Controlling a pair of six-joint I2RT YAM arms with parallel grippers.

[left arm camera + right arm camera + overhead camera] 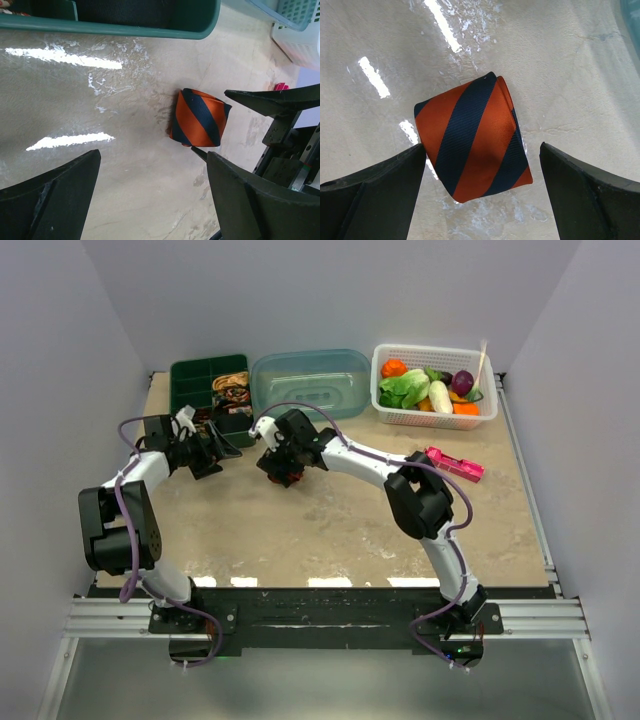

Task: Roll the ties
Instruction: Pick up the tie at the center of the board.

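The orange tie with dark blue diagonal stripes (472, 142) lies as a compact roll on the table. It also shows in the left wrist view (200, 117) and, mostly covered, in the top view (287, 479). My right gripper (482, 192) is open just above it, one finger on each side, the left one close to the roll's edge. It stands over the roll in the top view (281, 466). My left gripper (224, 447) is open and empty (155, 195), a short way left of the roll. Small patterned tie coils (232, 389) sit in the green tray.
The green compartment tray (190, 380) stands at the back left, its wall (125, 27) close above my left gripper. A clear blue tub (310, 380) and a white basket of toy vegetables (436, 386) stand behind. A pink flat gadget (455, 464) lies at the right.
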